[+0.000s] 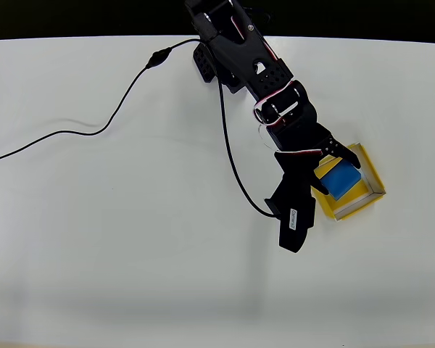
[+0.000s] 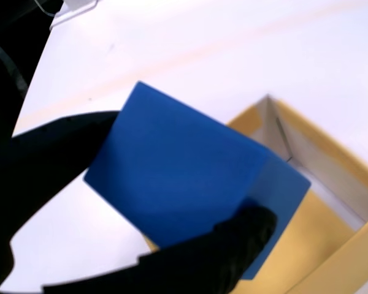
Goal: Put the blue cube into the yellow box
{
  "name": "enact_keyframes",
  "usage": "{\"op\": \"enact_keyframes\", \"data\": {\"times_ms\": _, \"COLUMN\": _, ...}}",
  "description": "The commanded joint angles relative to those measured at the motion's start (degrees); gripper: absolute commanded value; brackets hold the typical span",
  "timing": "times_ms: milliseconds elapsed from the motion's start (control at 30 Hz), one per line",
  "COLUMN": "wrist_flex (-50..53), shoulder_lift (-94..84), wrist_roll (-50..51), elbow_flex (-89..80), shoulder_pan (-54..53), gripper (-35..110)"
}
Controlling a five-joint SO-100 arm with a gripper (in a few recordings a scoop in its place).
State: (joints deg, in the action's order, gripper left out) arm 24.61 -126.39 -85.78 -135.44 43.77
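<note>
Blue cube (image 2: 190,184) clamped between black pincer (image 2: 165,196) fingers (image 2: 49,153); yellow box (image 2: 331,184) below, behind it

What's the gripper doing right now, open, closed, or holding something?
Gripper: closed on the blue cube, holding it over the yellow box; in the wrist view its fingers press the cube's sides.

blue cube (image 1: 341,180) tilted, over yellow box (image 1: 368,171)
</note>
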Motion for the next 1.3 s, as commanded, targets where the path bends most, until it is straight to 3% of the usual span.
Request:
{"op": "enact_keyframes", "data": {"times_ms": 0, "wrist_flex": -1.9, "shoulder_lift": 0.9, "wrist_roll": 1.8, "elbow_flex": 4.3, "shoulder_pan": 2.1, "gripper": 22}}
{"op": "enact_keyframes", "data": {"times_ms": 600, "wrist_flex": -7.6, "shoulder_lift": 11.8, "wrist_roll": 7.8, "elbow_flex": 6.9, "shoulder_pan": 3.6, "gripper": 23}}
{"op": "enact_keyframes", "data": {"times_ms": 900, "wrist_flex": -13.8, "shoulder_lift": 13.4, "wrist_roll": 13.9, "elbow_flex": 6.0, "shoulder_pan": 5.0, "gripper": 38}}
{"op": "enact_keyframes", "data": {"times_ms": 1267, "wrist_flex": -14.6, "shoulder_lift": 13.4, "wrist_roll": 11.3, "elbow_flex": 6.1, "shoulder_pan": 3.3, "gripper": 39}}
